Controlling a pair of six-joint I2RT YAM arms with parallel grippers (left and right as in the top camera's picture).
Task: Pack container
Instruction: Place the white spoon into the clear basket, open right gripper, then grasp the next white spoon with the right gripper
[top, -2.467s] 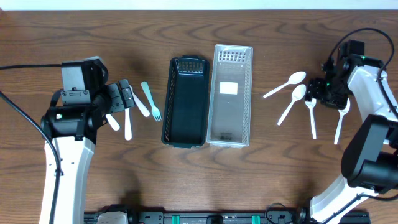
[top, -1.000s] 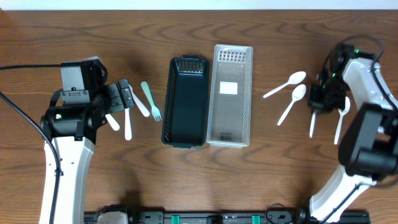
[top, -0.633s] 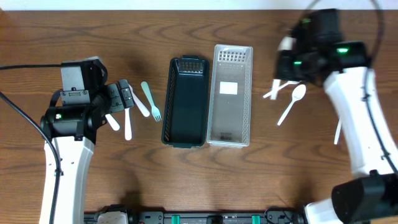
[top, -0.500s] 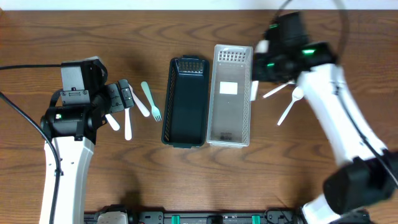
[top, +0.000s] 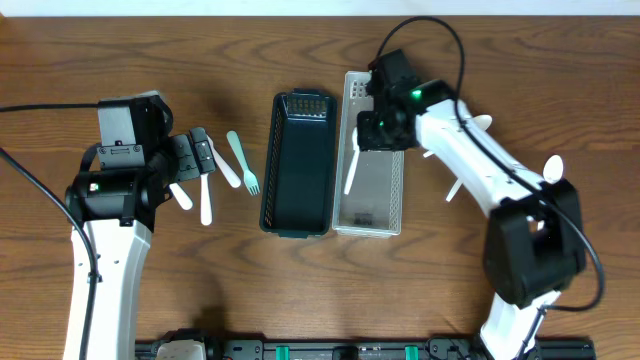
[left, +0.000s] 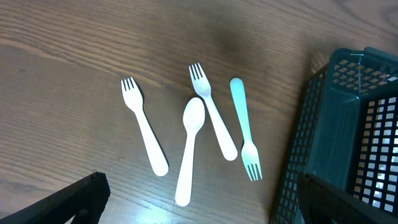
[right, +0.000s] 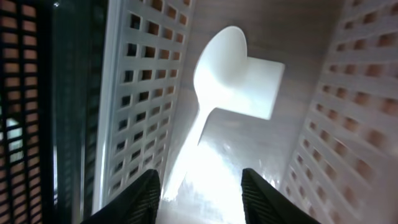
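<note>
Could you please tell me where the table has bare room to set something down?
The table in front of the dark basket and clear basket is bare. Crowded: forks and a spoon left of the dark basket; white cutlery right of the clear one.

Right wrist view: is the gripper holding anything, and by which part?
No: a white utensil lies loose in the clear bin, below the open right gripper. Left gripper holds nothing.

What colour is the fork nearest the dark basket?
The fork is pale blue-green, clearest in the left wrist view.
</note>
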